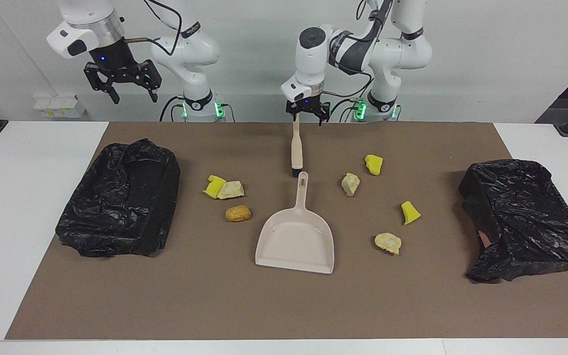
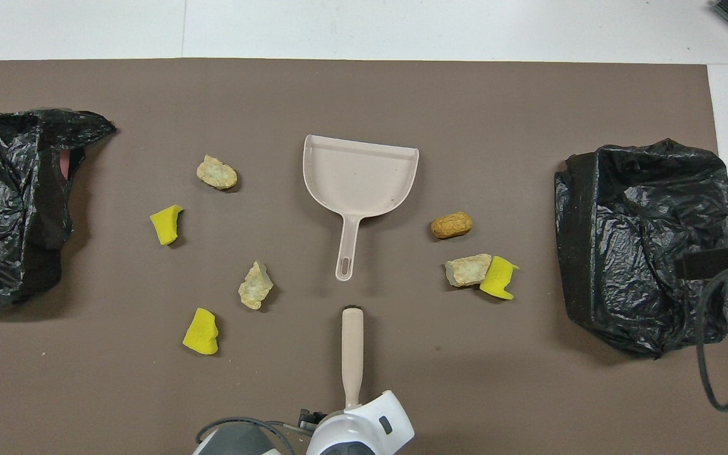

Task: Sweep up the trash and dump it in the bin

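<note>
Several pieces of trash lie on the brown mat: yellow wedges [image 1: 373, 164] [image 1: 410, 212] [image 1: 214, 186], beige chunks [image 1: 350, 184] [image 1: 388, 243] [image 1: 230, 190] and a golden-brown lump [image 1: 238, 213]. The beige brush [image 1: 296, 148] lies between them with its handle toward the robots, and the beige dustpan [image 1: 296, 246] lies just past its bristles. My left gripper [image 1: 306, 118] is low over the handle's end, open, and hides its tip. The right gripper [image 1: 121, 86] hangs open high above the table edge, where that arm waits.
Two bins lined with black bags stand on the mat, one [image 1: 116, 231] at the right arm's end and one [image 1: 525, 231] at the left arm's end. White table [image 1: 27, 197] borders the mat. In the overhead view the left wrist [image 2: 364, 433] covers the brush handle's end.
</note>
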Tool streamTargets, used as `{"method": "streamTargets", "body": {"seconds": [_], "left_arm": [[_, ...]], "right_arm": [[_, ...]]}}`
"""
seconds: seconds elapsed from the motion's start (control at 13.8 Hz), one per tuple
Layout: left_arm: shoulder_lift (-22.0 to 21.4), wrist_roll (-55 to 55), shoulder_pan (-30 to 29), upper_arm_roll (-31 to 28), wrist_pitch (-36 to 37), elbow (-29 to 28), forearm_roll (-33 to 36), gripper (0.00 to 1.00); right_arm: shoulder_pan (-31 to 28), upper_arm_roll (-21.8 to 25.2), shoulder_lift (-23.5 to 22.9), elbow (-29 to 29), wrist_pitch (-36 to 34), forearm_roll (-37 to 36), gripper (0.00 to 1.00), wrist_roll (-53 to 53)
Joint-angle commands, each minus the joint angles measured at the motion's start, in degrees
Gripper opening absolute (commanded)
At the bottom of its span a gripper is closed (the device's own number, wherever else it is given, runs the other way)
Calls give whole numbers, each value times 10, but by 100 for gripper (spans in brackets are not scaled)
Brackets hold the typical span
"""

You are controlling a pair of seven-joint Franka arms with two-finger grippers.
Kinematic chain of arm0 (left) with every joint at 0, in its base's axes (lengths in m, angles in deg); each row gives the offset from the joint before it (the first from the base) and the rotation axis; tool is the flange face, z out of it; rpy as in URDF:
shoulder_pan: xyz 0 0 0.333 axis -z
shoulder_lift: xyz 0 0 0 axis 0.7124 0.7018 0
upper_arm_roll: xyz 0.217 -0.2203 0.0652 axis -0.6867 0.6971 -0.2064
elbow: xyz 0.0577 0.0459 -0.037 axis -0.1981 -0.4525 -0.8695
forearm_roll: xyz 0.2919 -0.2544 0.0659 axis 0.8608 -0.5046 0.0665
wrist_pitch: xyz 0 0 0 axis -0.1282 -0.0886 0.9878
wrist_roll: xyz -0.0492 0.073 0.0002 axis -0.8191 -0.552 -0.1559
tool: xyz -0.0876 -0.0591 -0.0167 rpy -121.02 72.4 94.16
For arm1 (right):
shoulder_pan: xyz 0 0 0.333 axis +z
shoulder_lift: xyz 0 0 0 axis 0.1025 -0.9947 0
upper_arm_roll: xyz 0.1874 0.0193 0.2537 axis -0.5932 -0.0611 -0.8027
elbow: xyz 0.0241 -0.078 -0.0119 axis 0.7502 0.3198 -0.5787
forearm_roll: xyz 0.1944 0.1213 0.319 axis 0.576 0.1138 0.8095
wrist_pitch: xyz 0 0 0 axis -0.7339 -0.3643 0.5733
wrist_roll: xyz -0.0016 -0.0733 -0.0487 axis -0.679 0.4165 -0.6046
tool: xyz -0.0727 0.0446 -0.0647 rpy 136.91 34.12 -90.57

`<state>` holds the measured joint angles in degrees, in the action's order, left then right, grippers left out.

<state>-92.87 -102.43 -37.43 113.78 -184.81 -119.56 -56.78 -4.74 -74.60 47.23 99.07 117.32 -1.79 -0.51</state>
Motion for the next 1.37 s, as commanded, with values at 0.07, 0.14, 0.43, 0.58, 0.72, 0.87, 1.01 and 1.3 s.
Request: {"method": "streamTargets", "body": {"seconds": [0.07, 0.14, 0.43, 0.58, 0.72, 0.87, 1.01, 1.3], "left_arm": [[23, -46, 1, 26, -41, -26, -24, 76], [26, -49, 0, 27, -47, -25, -24, 70], [33, -48, -1, 26, -49, -29, -24, 35], [32, -44, -7, 24, -39, -26, -19, 8], [23, -29, -11, 19, -14, -22, -14, 0], [9, 7, -22, -5, 24, -9, 5, 0], [-7, 64, -15, -71, 82, 7, 54, 0], [-19, 211, -16, -205, 109, 33, 129, 0]], "right_arm": [[-6, -4, 9, 13, 7, 0, 100, -11], [-5, -4, 9, 13, 6, 1, 100, -12], [-3, -4, 9, 13, 7, 1, 100, -13], [0, -4, 3, 13, 8, 1, 100, -6], [0, -6, -2, 13, 33, 1, 100, -7], [0, -22, -6, 12, 36, 2, 100, -2], [0, -36, -7, 8, 36, 1, 100, 7], [31, -53, -28, -4, 27, -2, 100, 59]]}}
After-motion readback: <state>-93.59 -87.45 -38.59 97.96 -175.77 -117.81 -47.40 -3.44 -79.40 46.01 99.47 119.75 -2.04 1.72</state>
